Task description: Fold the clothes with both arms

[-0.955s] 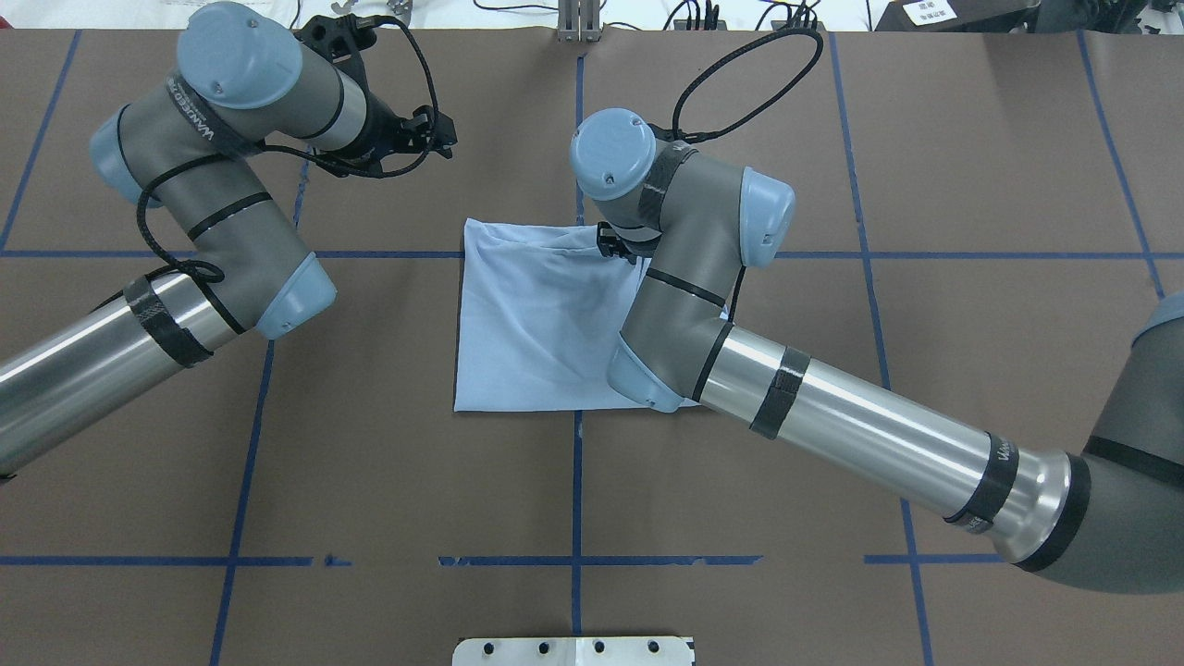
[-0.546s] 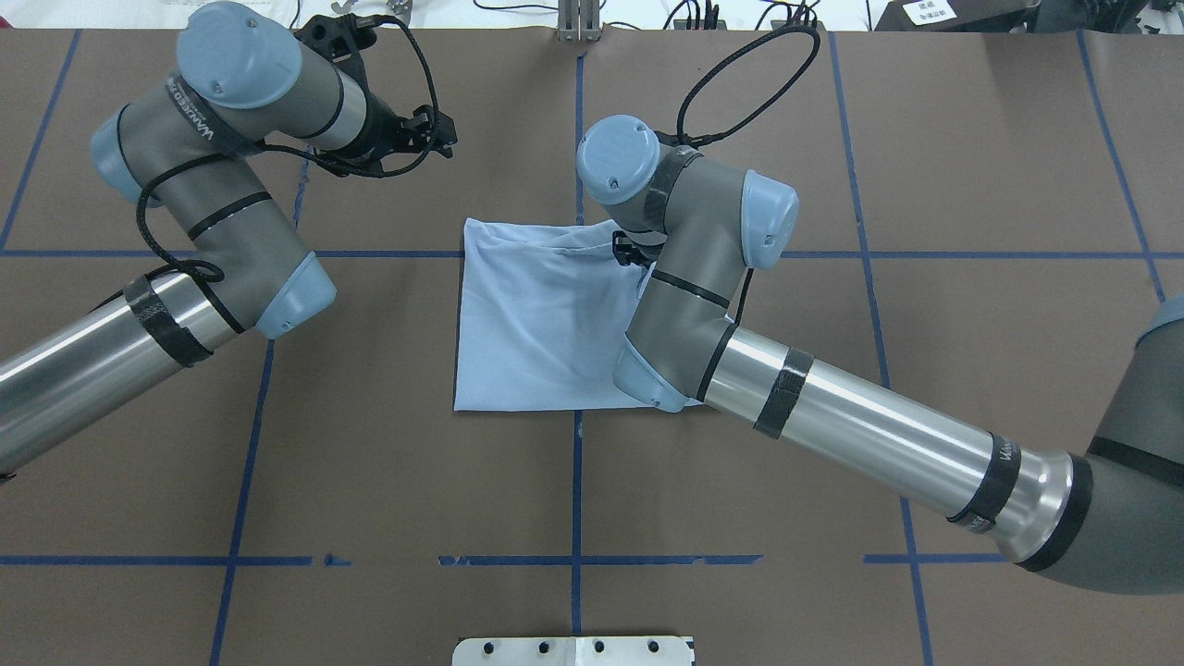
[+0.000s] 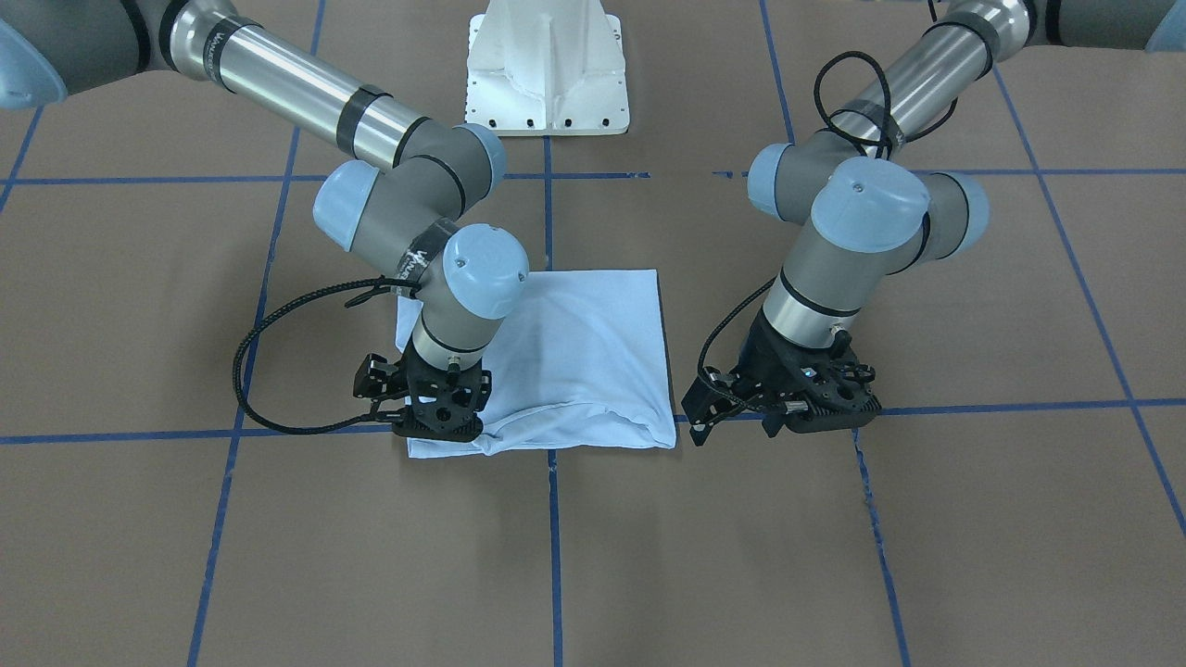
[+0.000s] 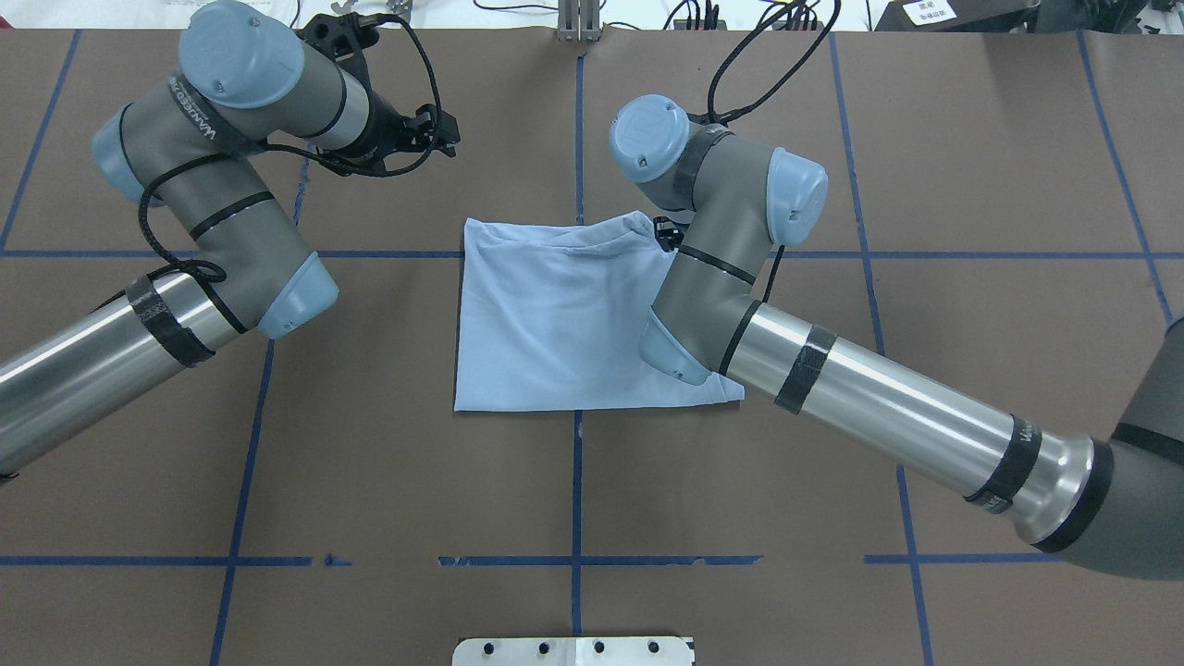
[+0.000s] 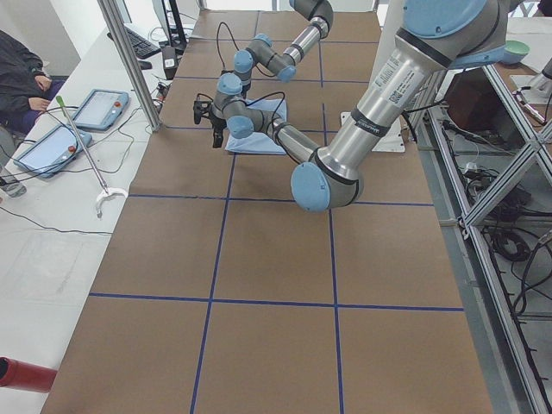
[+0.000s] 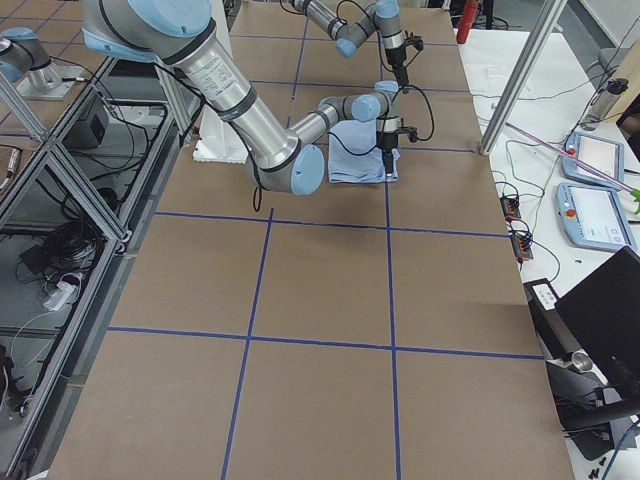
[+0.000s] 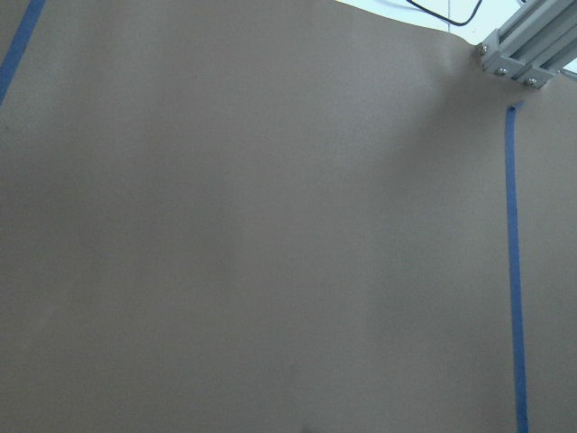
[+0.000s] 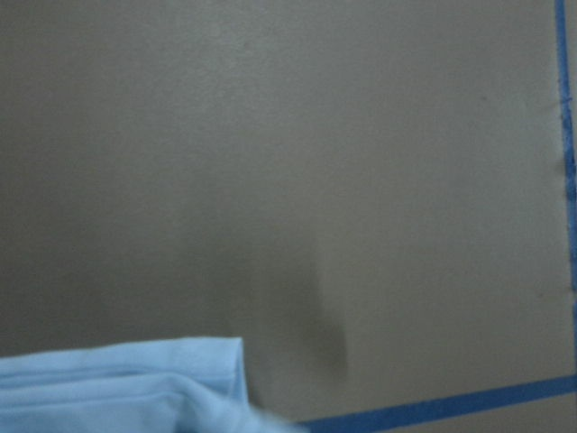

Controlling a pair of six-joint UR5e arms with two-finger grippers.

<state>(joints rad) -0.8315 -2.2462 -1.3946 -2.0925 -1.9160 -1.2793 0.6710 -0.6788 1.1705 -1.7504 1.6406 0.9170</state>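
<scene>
The light blue T-shirt [image 3: 593, 352] lies folded in the middle of the brown worktop [image 3: 834, 556]. The right gripper [image 3: 435, 424] sits at one corner (open or closed, I cannot tell). The left gripper [image 3: 797, 421] hangs beside the shirt, apart from it, and it is open.

Matt cloth T-shirt [image 4: 546, 324]; glossy metal left arm [image 4: 65, 370]

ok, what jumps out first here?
The light blue T-shirt, folded into a rough square at the middle of the table. The right gripper is down at its far corner on the robot's right, while the left gripper hangs over bare table beside it, off the cloth.
</scene>
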